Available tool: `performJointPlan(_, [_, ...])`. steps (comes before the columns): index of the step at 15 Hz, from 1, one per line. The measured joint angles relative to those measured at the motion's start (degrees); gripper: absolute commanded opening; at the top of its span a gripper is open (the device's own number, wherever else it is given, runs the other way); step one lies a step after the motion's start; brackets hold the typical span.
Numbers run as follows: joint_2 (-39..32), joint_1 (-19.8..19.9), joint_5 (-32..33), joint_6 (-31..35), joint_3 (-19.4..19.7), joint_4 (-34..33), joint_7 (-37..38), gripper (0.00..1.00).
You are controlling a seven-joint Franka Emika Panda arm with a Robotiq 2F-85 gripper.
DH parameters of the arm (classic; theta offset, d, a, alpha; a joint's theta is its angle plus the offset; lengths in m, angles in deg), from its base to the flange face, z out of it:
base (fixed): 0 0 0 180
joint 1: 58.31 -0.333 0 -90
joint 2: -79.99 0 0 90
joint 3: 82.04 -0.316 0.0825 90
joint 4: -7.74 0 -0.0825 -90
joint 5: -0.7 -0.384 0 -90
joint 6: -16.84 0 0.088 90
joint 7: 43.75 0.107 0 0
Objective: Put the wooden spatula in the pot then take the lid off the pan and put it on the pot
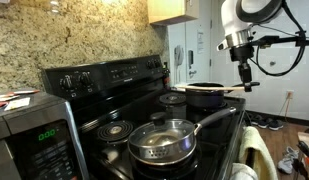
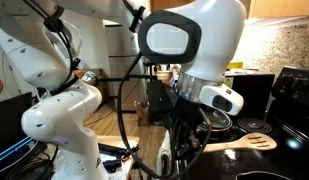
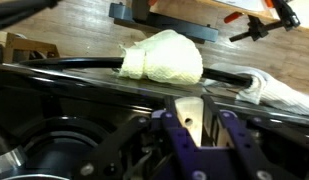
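Hand [image 1: 244,80] seemingly gripping wooden spatula [image 2: 252,142], near pot [image 1: 204,97]

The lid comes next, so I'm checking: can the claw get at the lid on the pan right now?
Probably not yet: the claw seems shut on the spatula, over near the pot. The lid itself sits uncovered on the pan, with nothing above it.

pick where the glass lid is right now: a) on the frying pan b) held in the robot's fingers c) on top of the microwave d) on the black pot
a: in an exterior view the lid sits on the pan, and the pot behind it has no lid on it.
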Motion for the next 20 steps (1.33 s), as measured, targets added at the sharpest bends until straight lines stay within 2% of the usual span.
performJointPlan(2, [-0.1,-1.2,-5.7,-3.6,1.5,-2.9,-2.1,0.10])
performJointPlan(3, [-0.2,-1.6,-8.0,-6.0,2.6,-4.9,-4.2,0.30])
performJointPlan(6, [-1.6,-2.0,-11.5,-11.4,6.0,-10.7,-9.6,0.30])
performJointPlan(7, [-2.0,-2.0,-11.8,-11.7,6.5,-11.4,-10.2,0.07])
performJointPlan(10, [-2.7,-1.9,-11.9,-11.7,6.4,-11.5,-10.1,0.07])
performJointPlan(17, [-6.8,3.3,-11.9,-12.4,7.4,-11.6,3.0,0.07])
performJointPlan(18, [-7.5,4.1,-12.0,-13.9,7.8,-11.7,3.8,0.30])
performJointPlan(20, [-8.3,4.5,-13.2,-16.7,8.9,-12.0,3.4,0.30])
